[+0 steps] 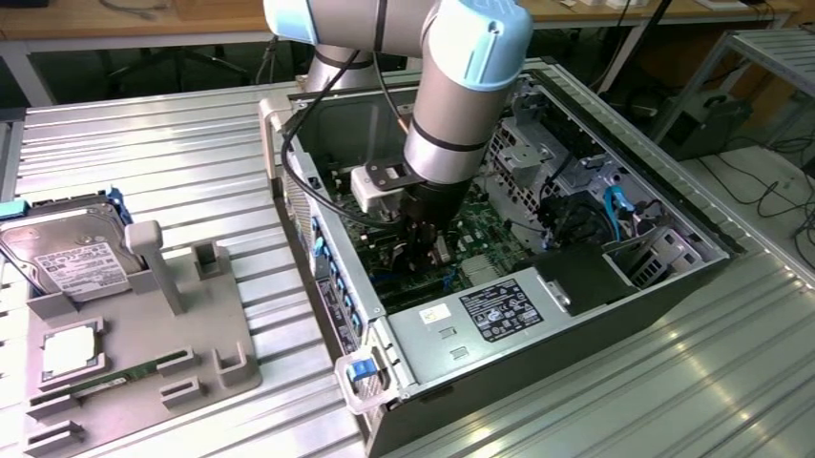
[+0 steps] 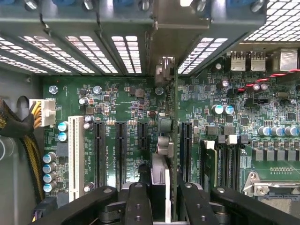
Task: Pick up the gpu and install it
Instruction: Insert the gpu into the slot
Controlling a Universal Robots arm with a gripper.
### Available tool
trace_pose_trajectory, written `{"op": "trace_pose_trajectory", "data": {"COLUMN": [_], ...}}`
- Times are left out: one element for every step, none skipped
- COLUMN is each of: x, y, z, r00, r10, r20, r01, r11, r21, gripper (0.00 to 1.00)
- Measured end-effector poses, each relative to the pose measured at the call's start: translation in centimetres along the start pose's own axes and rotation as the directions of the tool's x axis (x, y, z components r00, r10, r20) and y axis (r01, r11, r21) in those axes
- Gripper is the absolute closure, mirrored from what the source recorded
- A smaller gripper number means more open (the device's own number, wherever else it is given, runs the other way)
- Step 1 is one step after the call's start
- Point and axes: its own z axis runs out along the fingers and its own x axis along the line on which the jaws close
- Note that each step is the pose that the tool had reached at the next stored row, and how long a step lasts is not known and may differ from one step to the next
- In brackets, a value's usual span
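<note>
Wrist view, end effector (image 2: 165,197) grips gpu (image 2: 169,140) edge-on above motherboard (image 2: 117,101)

The work surface was a table (image 1: 153,172) of ribbed aluminium slats, bright with reflected light. Behind it ran a wooden desk (image 1: 114,21) along the back of the room, dark space beneath it. At the exterior view's right stood a metal-framed rack (image 1: 764,67), and black cables (image 1: 777,196) trailed over the pale floor (image 1: 751,172) beside it. Lighting was even and fell from above.
</note>
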Motion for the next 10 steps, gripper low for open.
{"op": "trace_pose_trajectory", "data": {"x": [-0.01,-0.02,-0.02,-0.06,-0.09,-0.04,-0.03,-0.02,-0.03,-0.03], "y": [0.00,-0.01,0.02,0.03,0.01,0.05,0.06,0.06,0.07,0.08], "z": [0.06,0.07,0.07,0.13,0.31,0.14,0.10,-0.09,-0.17,-0.40], "r00": [1.0000,1.0000,1.0000,1.0000,1.0000,1.0000,1.0000,1.0000,1.0000,1.0000], "r10": [0.000,0.000,0.000,0.000,0.000,0.000,0.000,0.000,0.000,0.000], "r20": [0.0011,0.0014,0.0014,0.0045,0.0090,0.0064,0.0064,0.0057,0.0075,0.0069], "r01": [0.000,0.000,0.000,0.000,0.000,0.000,0.000,0.000,0.000,0.000], "r11": [1.0000,1.0000,1.0000,1.0000,1.0000,1.0000,0.9999,0.9999,0.9999,0.9998], "r21": [0.0005,0.0005,0.0010,0.0035,0.0070,0.0078,0.0110,0.0119,0.0158,0.0193], "gripper": [0.72,0.72,0.72,0.72,0.71,0.71,0.65,0.65,0.65,0.65]}}
